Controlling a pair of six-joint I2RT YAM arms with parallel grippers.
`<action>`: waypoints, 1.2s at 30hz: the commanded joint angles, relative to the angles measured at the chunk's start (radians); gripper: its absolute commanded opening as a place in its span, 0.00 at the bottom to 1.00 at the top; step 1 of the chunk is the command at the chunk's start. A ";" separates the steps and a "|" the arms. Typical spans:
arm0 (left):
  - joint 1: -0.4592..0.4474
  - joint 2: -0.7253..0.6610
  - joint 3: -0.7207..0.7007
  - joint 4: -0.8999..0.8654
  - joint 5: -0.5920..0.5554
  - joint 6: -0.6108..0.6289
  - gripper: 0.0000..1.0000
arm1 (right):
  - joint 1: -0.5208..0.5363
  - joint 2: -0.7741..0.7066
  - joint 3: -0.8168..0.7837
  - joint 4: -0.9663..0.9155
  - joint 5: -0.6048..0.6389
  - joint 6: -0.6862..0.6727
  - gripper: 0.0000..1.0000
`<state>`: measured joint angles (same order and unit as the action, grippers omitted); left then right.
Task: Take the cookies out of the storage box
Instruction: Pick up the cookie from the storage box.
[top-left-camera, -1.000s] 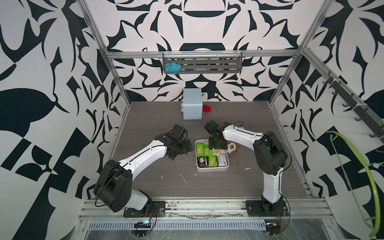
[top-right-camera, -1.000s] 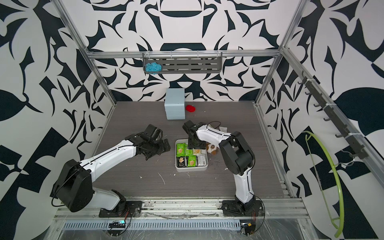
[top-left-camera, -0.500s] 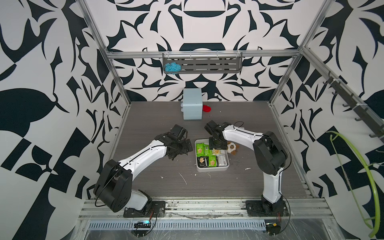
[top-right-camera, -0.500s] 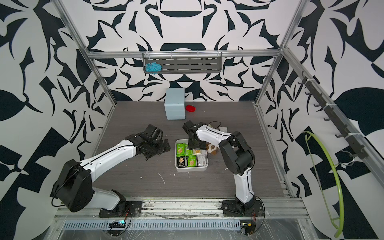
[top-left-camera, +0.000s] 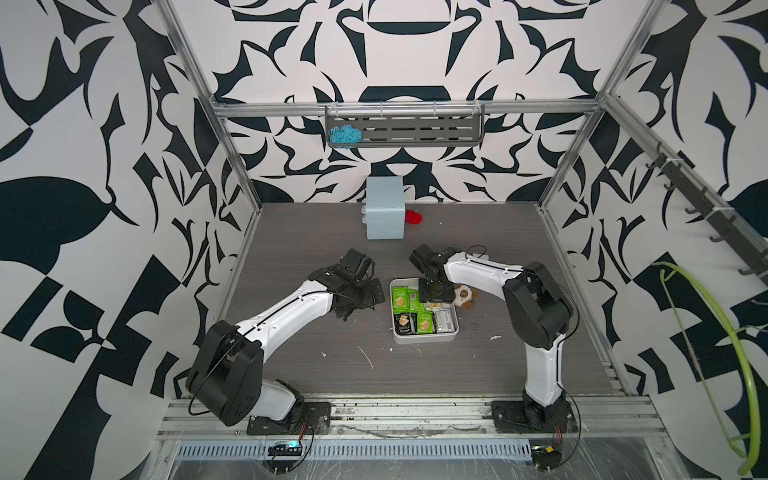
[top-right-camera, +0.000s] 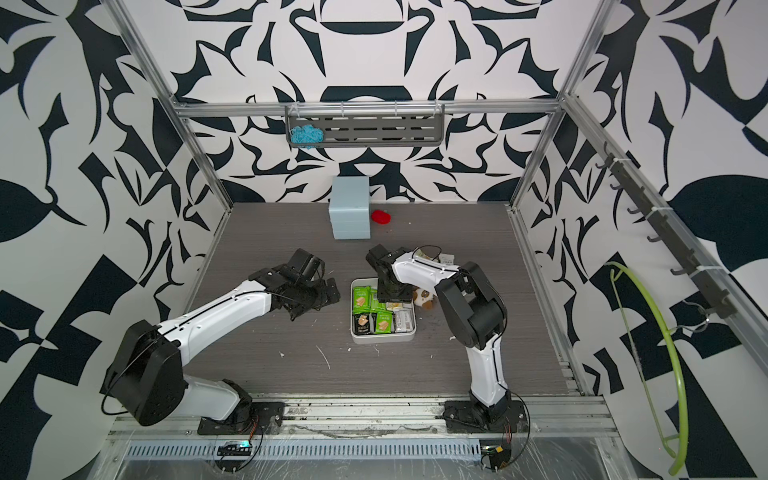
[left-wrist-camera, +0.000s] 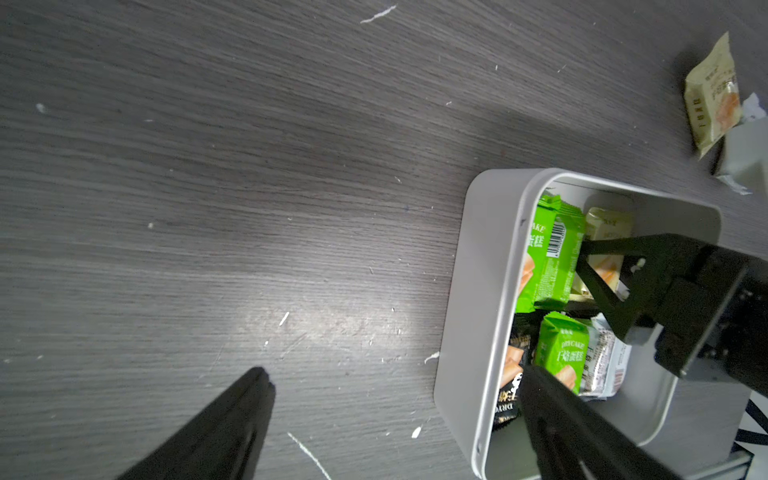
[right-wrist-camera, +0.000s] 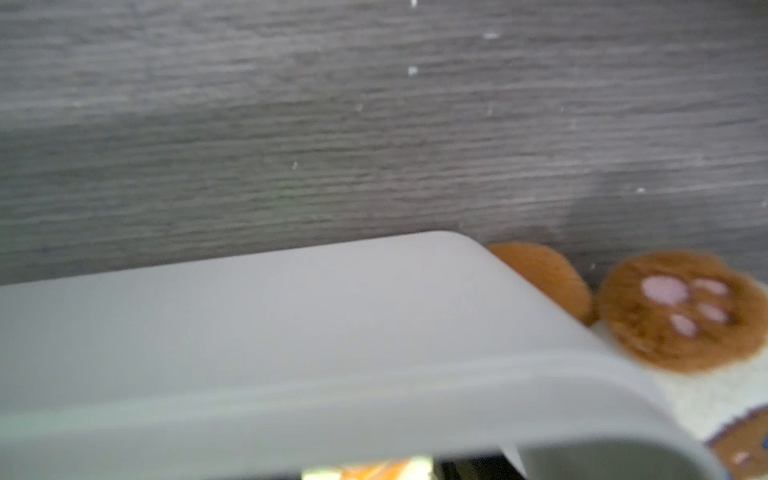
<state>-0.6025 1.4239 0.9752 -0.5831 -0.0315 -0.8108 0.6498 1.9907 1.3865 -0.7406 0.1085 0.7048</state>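
Grey desk (top-left-camera: 291, 374); cookies (top-left-camera: 401, 300) kept in storage box (top-left-camera: 424, 337); left tool (left-wrist-camera: 397, 372) wide, alongside; right tool (left-wrist-camera: 584, 259) straddling cream-yellow packet (left-wrist-camera: 604, 226), grip undeterminable; risk: packet dropped through shallow pinch, neighbours dragged.

top views: high front, looking down | wrists: close, sharing storage box (left-wrist-camera: 486, 291)

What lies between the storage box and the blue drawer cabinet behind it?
Only bare table, seen in both top views; the right arm's wrist hangs above that stretch. The storage box and the blue drawer cabinet stand apart.
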 joint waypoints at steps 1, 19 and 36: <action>-0.002 -0.027 -0.008 -0.032 -0.017 0.014 0.99 | 0.000 0.005 -0.006 0.001 -0.001 0.009 0.53; -0.002 -0.041 -0.016 -0.017 -0.016 -0.002 0.99 | 0.002 -0.122 0.026 -0.055 0.015 -0.062 0.42; -0.008 0.007 0.039 -0.012 0.019 -0.030 0.99 | -0.016 -0.312 -0.048 0.010 -0.100 -0.100 0.39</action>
<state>-0.6033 1.4086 0.9787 -0.5877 -0.0341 -0.8326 0.6464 1.7634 1.3560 -0.7300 -0.0063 0.6315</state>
